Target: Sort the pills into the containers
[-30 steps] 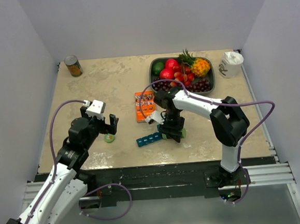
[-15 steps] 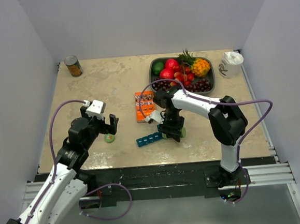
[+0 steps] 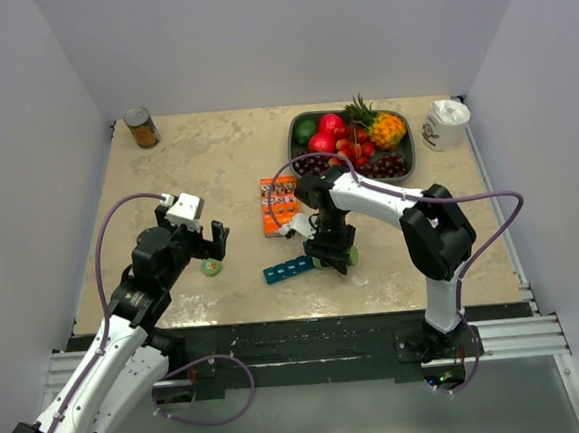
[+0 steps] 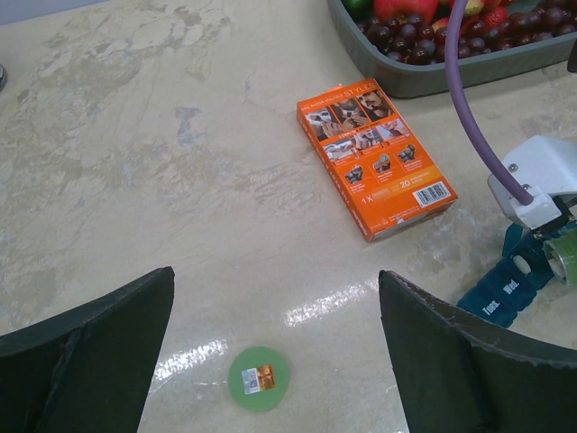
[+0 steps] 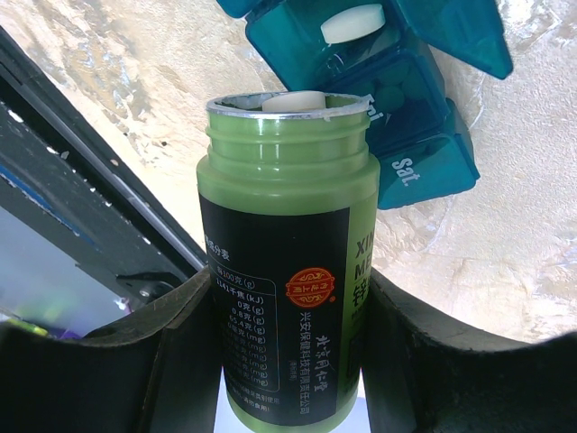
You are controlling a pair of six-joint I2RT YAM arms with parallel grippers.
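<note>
Organiser [image 3: 289, 269] lies near the table's [image 3: 215, 162] near edge, about midway along, with lids raised and white pills [image 5: 353, 23] inside. Right gripper [image 3: 331, 252] pinches an uncapped green bottle [image 5: 284, 271], its mouth close beside the open compartments. Left gripper [image 3: 211, 245] is spread wide above a green cap [image 4: 259, 380].

Overhead and both close wrist views share the organiser [image 3: 288, 269].

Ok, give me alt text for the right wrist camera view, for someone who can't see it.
An open green bottle, held by the right gripper, points its mouth at a teal pill organiser on a beige table. One white pill sits at the bottle's rim; another lies in an open compartment.
</note>
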